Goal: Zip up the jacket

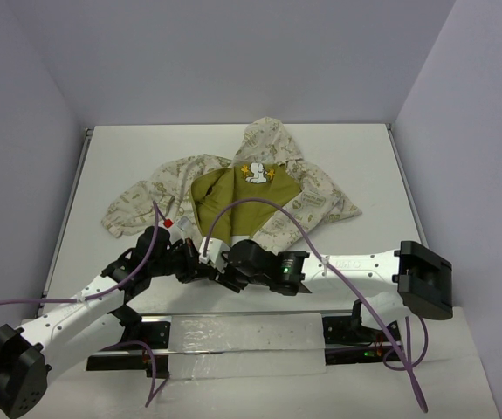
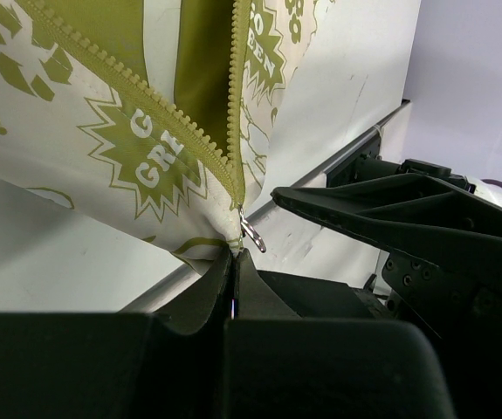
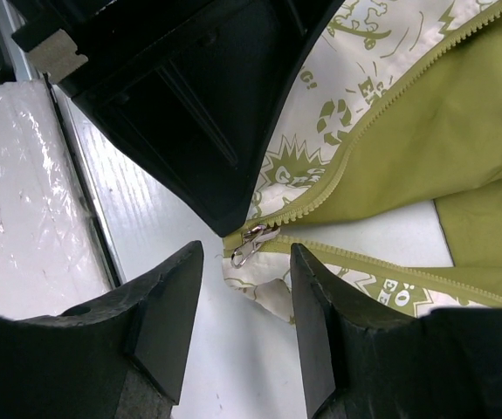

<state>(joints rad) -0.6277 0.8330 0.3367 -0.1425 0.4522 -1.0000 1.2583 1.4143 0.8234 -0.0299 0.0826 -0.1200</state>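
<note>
The left gripper's (image 2: 236, 262) jaws were noted pressed together, pinching the jacket's (image 2: 159, 166) bottom hem under the zipper pull (image 2: 252, 234). The right gripper's (image 3: 244, 257) jaws were spread, flanking that pull. Only overhead was the whole jacket seen, open on the table (image 1: 355, 148).

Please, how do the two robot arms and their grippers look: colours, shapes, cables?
The left arm and right arm have white links, black joints and a black boxy elbow housing. Purple cables loop along them. The left gripper and right gripper are matte black with tapered fingers.
</note>
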